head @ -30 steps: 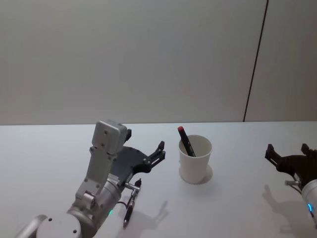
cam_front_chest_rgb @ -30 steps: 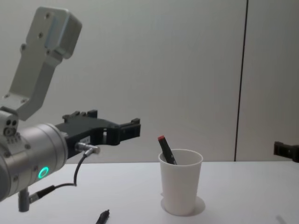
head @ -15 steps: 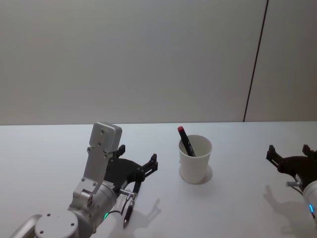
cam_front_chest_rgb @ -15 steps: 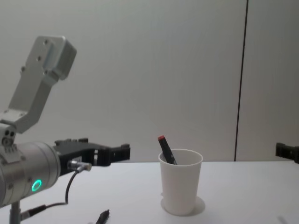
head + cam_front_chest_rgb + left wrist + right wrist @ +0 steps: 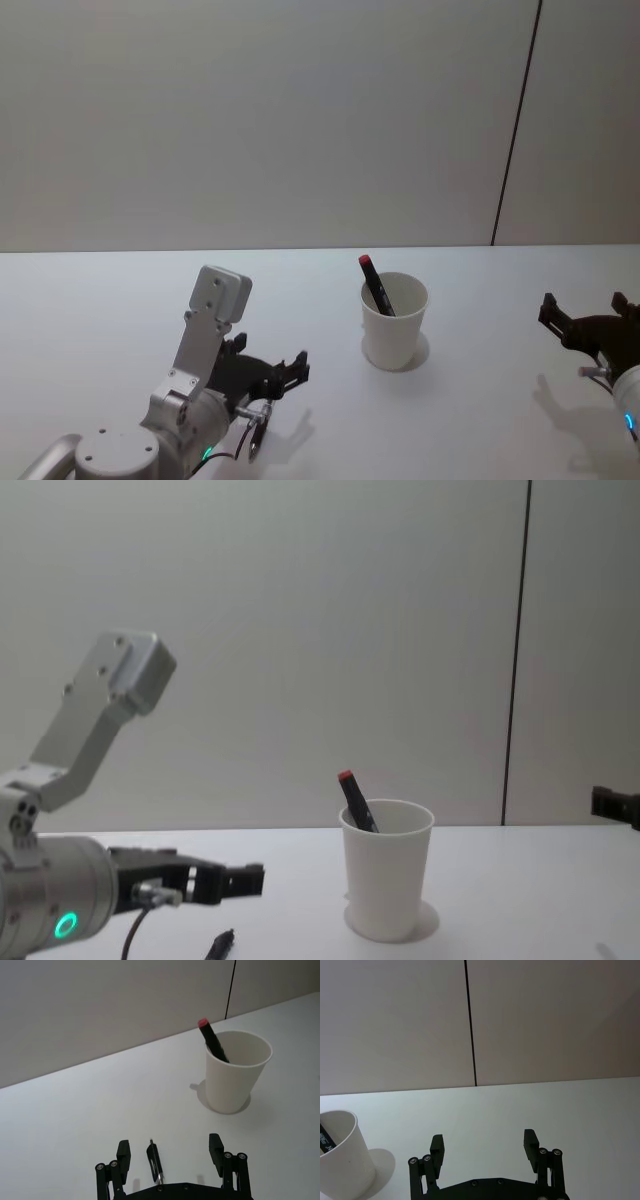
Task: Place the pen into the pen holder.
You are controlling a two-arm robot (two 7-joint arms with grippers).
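Note:
A dark pen (image 5: pixel 255 441) (image 5: pixel 154 1162) (image 5: pixel 220 945) lies flat on the white table, to the left of and nearer than the pen holder. My left gripper (image 5: pixel 270 362) (image 5: pixel 169 1145) (image 5: pixel 236 879) hangs open just above it, and in the left wrist view the pen lies between the two fingers. The pen holder (image 5: pixel 394 322) (image 5: pixel 235 1072) (image 5: pixel 386 870) (image 5: pixel 340 1156) is a white paper cup standing upright mid-table. A black marker with a red cap (image 5: pixel 374 283) (image 5: pixel 212 1041) (image 5: pixel 354 800) leans inside it. My right gripper (image 5: pixel 582 308) (image 5: pixel 483 1139) (image 5: pixel 612 804) stays open and empty at the far right.
The white table (image 5: pixel 480 420) runs back to a plain grey wall with a dark vertical seam (image 5: pixel 515 130). Bare tabletop lies between the cup and my right gripper.
My left gripper has come down and drawn back from near the cup's height to just over the pen on the table. The right arm, cup and pen have not moved.

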